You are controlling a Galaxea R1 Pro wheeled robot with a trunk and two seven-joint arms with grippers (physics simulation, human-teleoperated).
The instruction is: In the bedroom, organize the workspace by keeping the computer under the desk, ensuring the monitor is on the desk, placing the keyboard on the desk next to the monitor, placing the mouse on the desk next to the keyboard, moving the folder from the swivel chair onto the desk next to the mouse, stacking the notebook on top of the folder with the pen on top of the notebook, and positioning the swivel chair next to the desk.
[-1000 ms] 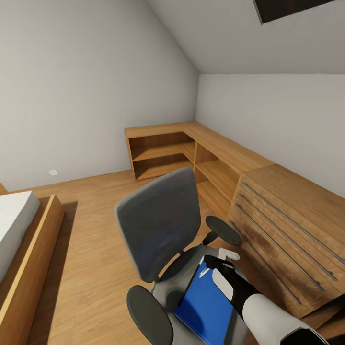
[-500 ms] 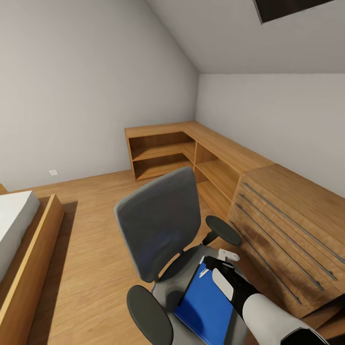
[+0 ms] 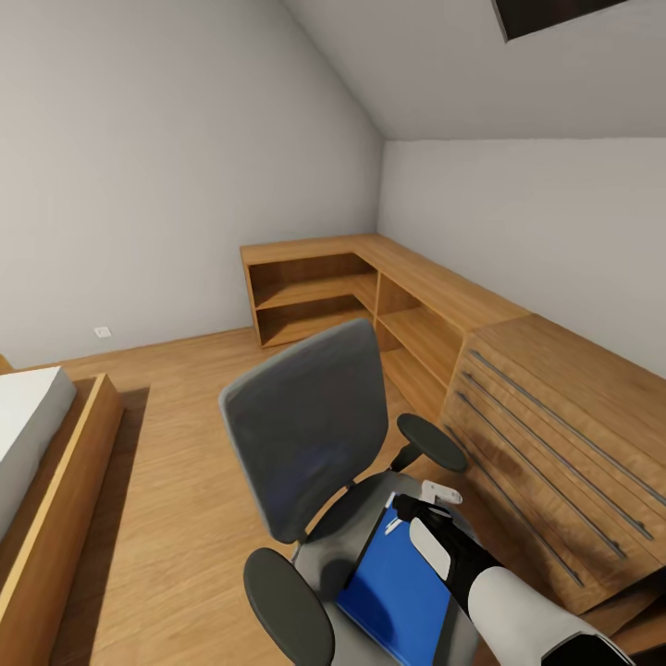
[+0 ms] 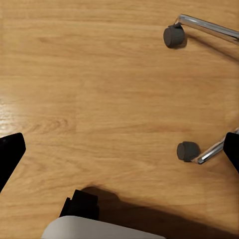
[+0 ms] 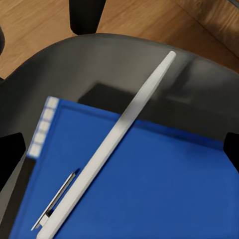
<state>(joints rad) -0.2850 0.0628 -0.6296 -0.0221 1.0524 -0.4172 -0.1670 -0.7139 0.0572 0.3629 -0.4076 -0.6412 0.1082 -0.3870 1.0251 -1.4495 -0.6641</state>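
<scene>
The grey swivel chair (image 3: 310, 430) stands in the middle of the head view, with the bright-blue folder (image 3: 393, 592) lying flat on its seat. My right gripper (image 3: 421, 507) hovers just above the folder's far edge. In the right wrist view the right gripper (image 5: 119, 149) is open, its fingertips wide apart over the folder (image 5: 164, 184). A long thin white pen (image 5: 114, 139) crosses the folder diagonally, its slim clip at one side. My left gripper (image 4: 119, 154) is open above bare floor near the chair's castors (image 4: 188, 151). Desk, computer, monitor, keyboard, mouse and notebook are out of view.
A light wooden chest (image 3: 555, 444) with long bar handles stands close to the chair's right. A low L-shaped wooden shelf (image 3: 370, 287) fills the far corner. A bed (image 3: 37, 462) lies at the left, with open wooden floor (image 3: 176, 462) between it and the chair.
</scene>
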